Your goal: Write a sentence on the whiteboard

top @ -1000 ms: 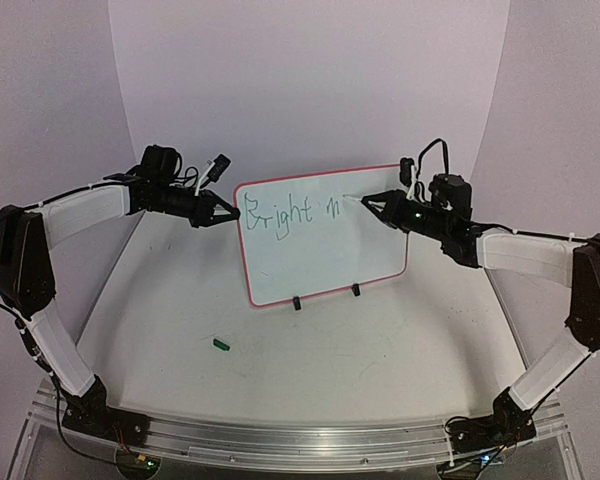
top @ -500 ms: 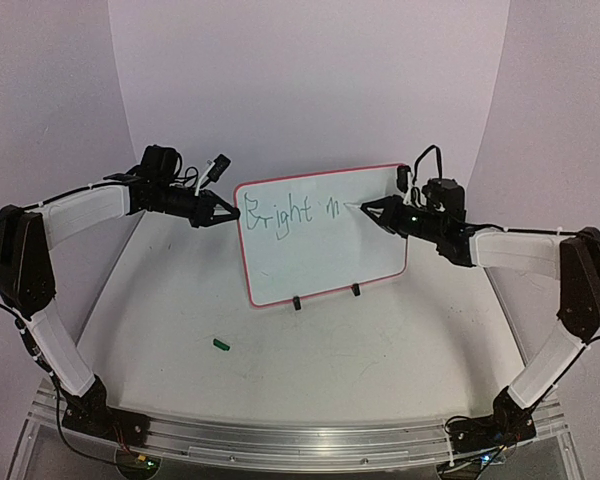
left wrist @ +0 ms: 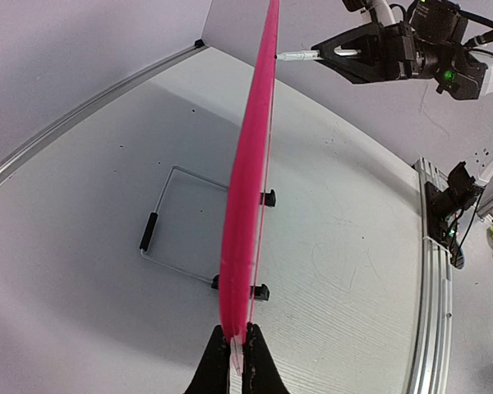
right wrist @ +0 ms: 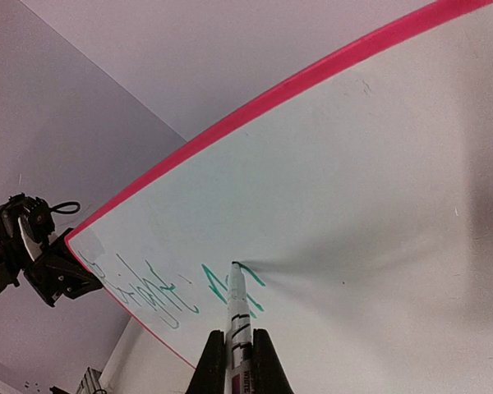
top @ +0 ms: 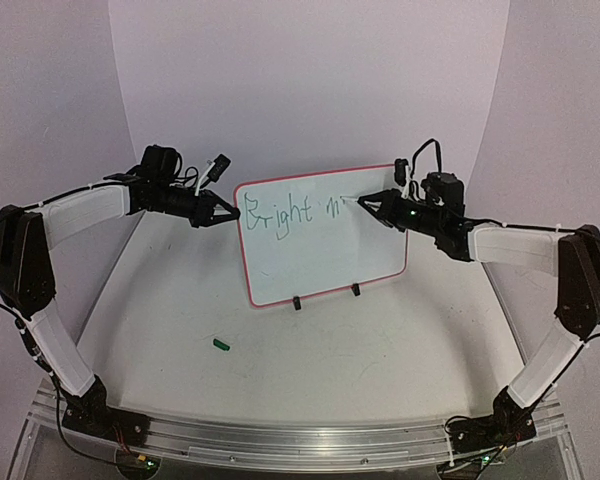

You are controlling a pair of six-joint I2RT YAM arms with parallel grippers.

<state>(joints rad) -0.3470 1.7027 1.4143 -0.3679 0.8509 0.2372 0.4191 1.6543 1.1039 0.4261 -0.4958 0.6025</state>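
The whiteboard (top: 320, 245) stands upright on two black clip feet at the table's middle, with green writing "Bright m" on its upper left. My left gripper (top: 232, 213) is shut on the board's left rim; the left wrist view shows the pink edge (left wrist: 251, 189) pinched between the jaws of that left gripper (left wrist: 237, 341). My right gripper (top: 368, 203) is shut on a white marker (right wrist: 237, 312), and its tip touches the board face (right wrist: 370, 205) at the last green stroke. From above, the marker (top: 351, 200) reaches left from the fingers to the writing.
A small green marker cap (top: 220, 344) lies on the table in front of the board. Behind the board a wire stand (left wrist: 174, 226) rests on the table. Purple walls close the back and sides. An aluminium rail (top: 280, 440) runs along the near edge.
The right gripper has shifted slightly up and left with the marker, adding a stroke to the letter after "Bright". The left arm and the board have stayed still.
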